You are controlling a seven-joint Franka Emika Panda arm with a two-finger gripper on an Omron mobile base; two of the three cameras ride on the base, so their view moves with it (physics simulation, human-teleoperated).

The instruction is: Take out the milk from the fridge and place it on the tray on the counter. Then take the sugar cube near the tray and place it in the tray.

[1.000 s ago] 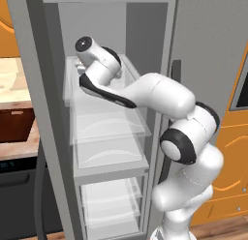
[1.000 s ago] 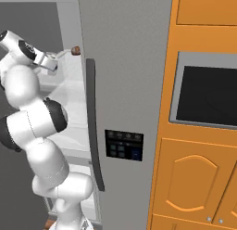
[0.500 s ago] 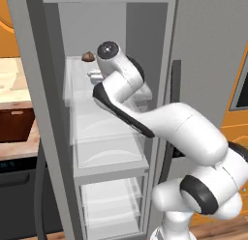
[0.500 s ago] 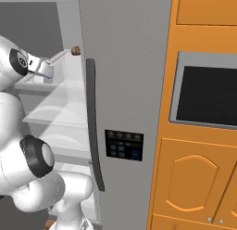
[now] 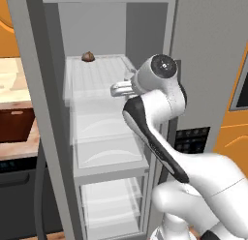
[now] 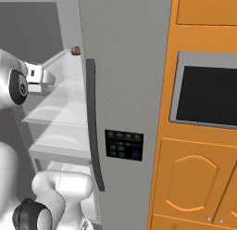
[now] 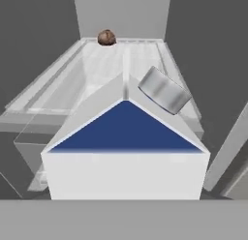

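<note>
The milk point(image 7: 126, 152), a white gable-top carton with a blue gable face and a grey cap, sits right in front of the hand camera and hides the fingertips. It hangs just ahead of the front edge of a glass shelf in the open fridge point(image 5: 48, 113). My gripper point(image 5: 118, 89) is at the shelf's front right and is shut on the carton. From the right it shows beside the door edge point(image 6: 46, 78). A dark brown board, apparently the tray point(image 5: 14, 125), lies on the counter point(image 5: 36, 142) left of the fridge. The sugar cube is out of view.
A small brown rounded lump point(image 7: 106, 37) rests at the back of the same shelf point(image 5: 88, 56). The grey fridge door point(image 6: 125, 85) with its dark handle and control panel stands to the right. Orange cabinets with a built-in oven point(image 6: 208, 90) lie beyond.
The hand has drawn back from deep at the shelf's left toward its front right, lower and nearer the door. The arm's elbow has swung forward and low.
</note>
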